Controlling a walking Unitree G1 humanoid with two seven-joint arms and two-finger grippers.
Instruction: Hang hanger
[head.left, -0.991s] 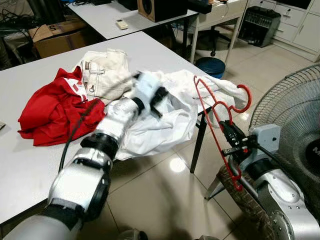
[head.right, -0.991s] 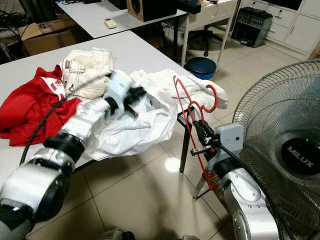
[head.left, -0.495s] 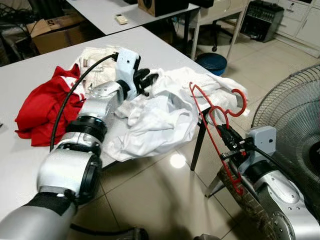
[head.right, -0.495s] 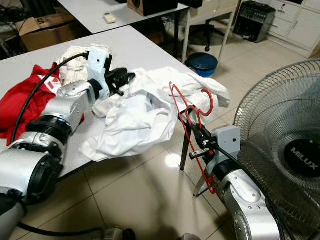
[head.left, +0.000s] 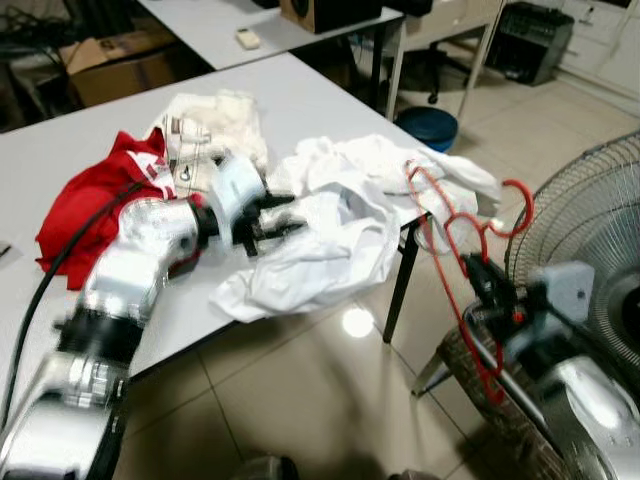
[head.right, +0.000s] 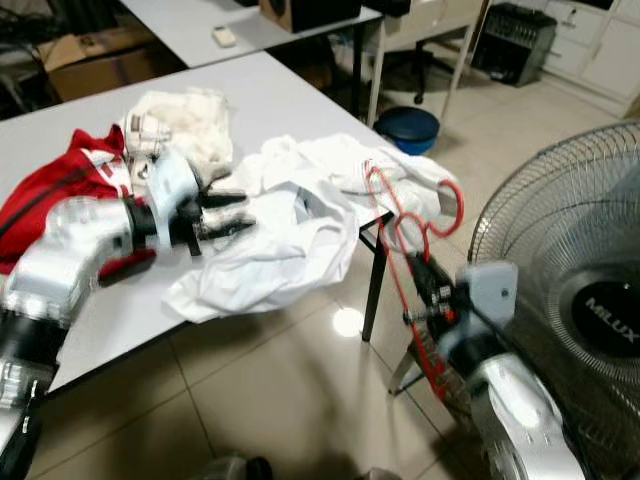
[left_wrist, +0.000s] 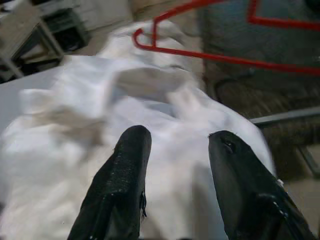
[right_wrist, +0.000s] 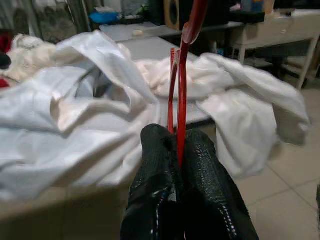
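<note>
Nearest the camera, the right hand (head.right: 425, 290) was clamped on the shoulder of the thin red wire clothes hanger (head.left: 462, 232), which stood upright off the corner of the worktop, beside the round metal-grilled floor fan (head.right: 560, 300); the right wrist view showed both fingers pressed together on the red wire. Compared with half a second before, the hanger was held at about the same height and nearer the fan, with its hook clear of the cloth. The left hand (head.left: 268, 215), raised over the fabric half a second before, had moved sideways with its fingers apart and pointing at the crumpled white garment (head.left: 330, 230), which lay over the corner of the grey rectangular worktop (head.left: 320, 100). The garment was spread flatter than before. Judged from this, the left hand had let go of the cloth and no garment was on the hanger, so the hanging step was not yet done. Farther back lay a bunched red garment (head.left: 85, 205) and a folded cream garment (head.left: 215, 125). Legible writing: "MILUX" on the fan hub (head.right: 610, 318).
</note>
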